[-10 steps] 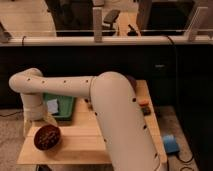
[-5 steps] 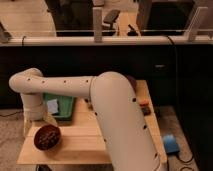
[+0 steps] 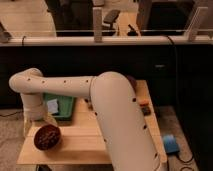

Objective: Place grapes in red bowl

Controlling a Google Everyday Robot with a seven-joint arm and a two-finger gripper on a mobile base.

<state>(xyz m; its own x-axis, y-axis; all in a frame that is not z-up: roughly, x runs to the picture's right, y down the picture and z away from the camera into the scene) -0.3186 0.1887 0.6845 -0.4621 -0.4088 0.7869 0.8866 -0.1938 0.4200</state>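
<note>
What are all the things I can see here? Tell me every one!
table: one, light wood, middle of the view
bowl: one, dark red, table's front left corner
grapes: one bunch, dark reddish-purple, inside the bowl
tray: one, green, on the table behind the bowl
white thing: one, on the tray; cannot tell what it is
small things: two, one orange and one dark, table's right edge
blue thing: one, on the floor right of the table
chair: one, dark, far behind the rail
arm: one, white, reaching across the table to the left
gripper: one, at the arm's end, just above and left of the bowl
</note>
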